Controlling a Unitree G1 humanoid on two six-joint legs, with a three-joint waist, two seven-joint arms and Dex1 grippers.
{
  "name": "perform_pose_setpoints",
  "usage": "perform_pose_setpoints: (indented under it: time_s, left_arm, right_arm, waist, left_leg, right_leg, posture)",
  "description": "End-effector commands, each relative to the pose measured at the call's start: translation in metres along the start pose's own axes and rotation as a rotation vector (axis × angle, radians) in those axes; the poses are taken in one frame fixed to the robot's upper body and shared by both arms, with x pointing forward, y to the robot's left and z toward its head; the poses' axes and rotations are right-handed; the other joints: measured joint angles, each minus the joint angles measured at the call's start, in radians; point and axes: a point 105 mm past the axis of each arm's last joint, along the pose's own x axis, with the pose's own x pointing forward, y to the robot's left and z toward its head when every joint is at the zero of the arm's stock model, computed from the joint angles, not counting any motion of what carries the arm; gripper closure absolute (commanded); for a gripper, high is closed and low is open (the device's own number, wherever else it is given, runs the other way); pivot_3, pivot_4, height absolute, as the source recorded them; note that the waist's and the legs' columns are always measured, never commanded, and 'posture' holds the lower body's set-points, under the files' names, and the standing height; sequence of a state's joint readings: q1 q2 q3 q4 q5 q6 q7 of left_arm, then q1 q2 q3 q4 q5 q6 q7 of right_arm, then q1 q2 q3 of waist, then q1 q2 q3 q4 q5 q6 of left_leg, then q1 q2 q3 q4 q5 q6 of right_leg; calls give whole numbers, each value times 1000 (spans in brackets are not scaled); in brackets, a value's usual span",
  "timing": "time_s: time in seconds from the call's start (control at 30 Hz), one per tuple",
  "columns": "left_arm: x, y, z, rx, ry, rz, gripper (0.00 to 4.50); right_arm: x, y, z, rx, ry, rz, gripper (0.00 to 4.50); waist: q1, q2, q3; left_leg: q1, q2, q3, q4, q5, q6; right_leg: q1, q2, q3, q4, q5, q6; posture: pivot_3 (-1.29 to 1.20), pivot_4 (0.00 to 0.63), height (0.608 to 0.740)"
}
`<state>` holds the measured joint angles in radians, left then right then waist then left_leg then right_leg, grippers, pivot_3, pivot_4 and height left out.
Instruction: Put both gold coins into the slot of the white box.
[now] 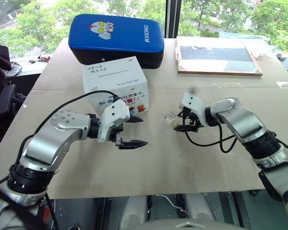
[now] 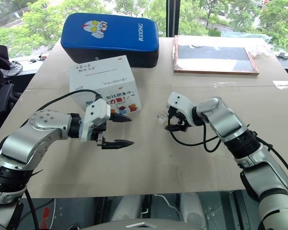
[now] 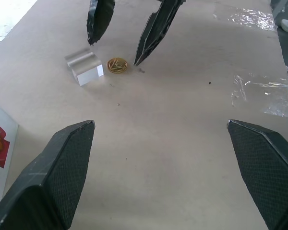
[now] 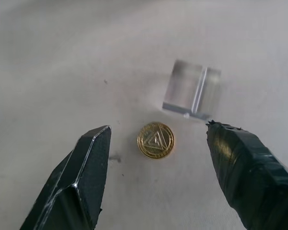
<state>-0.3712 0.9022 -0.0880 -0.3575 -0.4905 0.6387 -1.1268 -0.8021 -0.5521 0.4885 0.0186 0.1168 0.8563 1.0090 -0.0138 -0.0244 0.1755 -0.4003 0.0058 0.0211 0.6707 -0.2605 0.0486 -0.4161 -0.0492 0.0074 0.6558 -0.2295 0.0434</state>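
At the left of the head view the left gripper hangs over the tabletop with its two black fingers spread wide and nothing between them. It sits just in front of the white box, parked rather than working by the look of it, and angled across toward the middle as if watching the other arm's patch of table.

The box stands upper left of centre, printed cartoon side facing the robot, and the slot is the thin dark line across its plain top face, turned up so a coin can drop in from above. Behind it, top left, lies the blue padded case.

Centre frame now: one gold coin lies flat on the table, just beside a clear plastic holder but apart from it.

Right of centre, the right gripper points down at that coin, fingers parted to either side of it and gripping nothing, neither tip touching it. That straddle reads as lining up a pinch. The second coin I cannot spot anywhere.
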Motion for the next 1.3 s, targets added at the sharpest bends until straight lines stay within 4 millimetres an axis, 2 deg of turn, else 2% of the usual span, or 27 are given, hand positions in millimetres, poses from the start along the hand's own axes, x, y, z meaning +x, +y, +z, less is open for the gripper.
perform_pose_setpoints:
  time_s: [0.03,0.63,0.83,0.87,1.13,1.2,1.3]
  left_arm:
    - [-2,1,7,43,-11,13,0]
    - [-1,1,4,40,-3,28,0]
    - [-1,1,1,42,17,26,0]
    - [-1,2,2,42,14,26,0]
    - [-2,2,2,36,7,27,0]
    - [-1,2,3,29,-8,26,0]
    - [0,3,10,-20,-95,27,0]
  right_arm:
    - [2,-2,0,-31,45,16,1121]
    - [19,4,-14,-61,100,-3,1121]
    - [22,7,-22,-78,134,-5,3896]
    - [22,7,-22,-82,137,-6,4026]
    - [25,8,-21,-82,128,-8,4026]
    - [23,7,-17,-85,103,-18,4026]
    - [15,9,5,-87,-20,-24,4026]
  waist:
    - [0,0,0]
    - [-6,0,0]
    - [-5,-1,-1]
    - [-5,-1,-1]
    - [-6,-1,-1]
    - [-6,-1,-1]
    - [-5,-1,-1]
  left_leg:
    - [0,0,0,0,0,0]
    - [2,0,0,0,0,0]
    - [3,0,0,0,0,0]
    - [3,0,0,0,0,0]
    - [3,0,0,0,0,0]
    - [3,1,0,0,0,0]
    - [3,1,0,0,0,0]
  right_leg:
    - [0,0,0,0,0,0]
    - [0,0,1,2,0,0]
    - [1,0,1,2,0,0]
    - [1,0,1,2,0,0]
    - [1,0,1,2,0,0]
    - [1,0,1,2,0,0]
    - [1,0,1,2,0,0]
  posture:
    - [0,150,740]
    - [0,150,740]
    - [0,150,740]
    - [0,150,740]
    - [0,150,740]
    - [0,150,740]
    - [0,150,740]
